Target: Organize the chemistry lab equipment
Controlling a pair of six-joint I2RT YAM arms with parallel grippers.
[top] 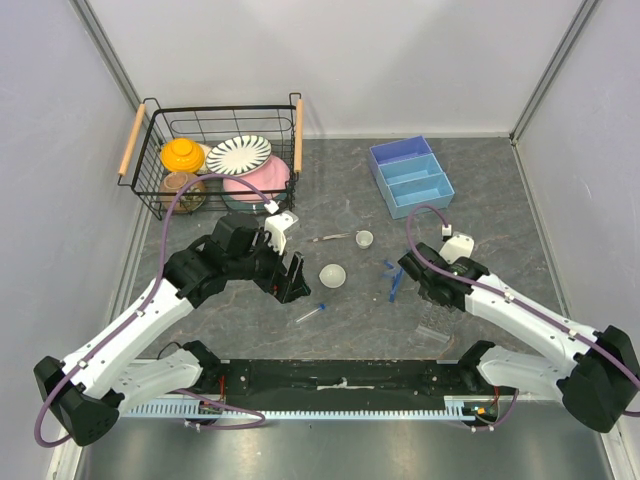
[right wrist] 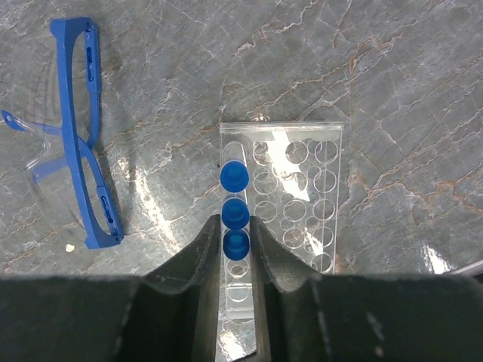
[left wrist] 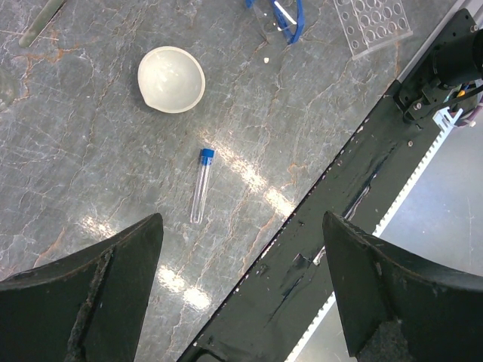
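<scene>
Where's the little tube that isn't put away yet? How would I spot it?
Look at the grey table, at its near edge with the long black rail. Just beyond the rail, in front of the white dish, lies a clear tube with a blue cap. It alone lies flat on the table; the other three tubes stand in the rack.
</scene>
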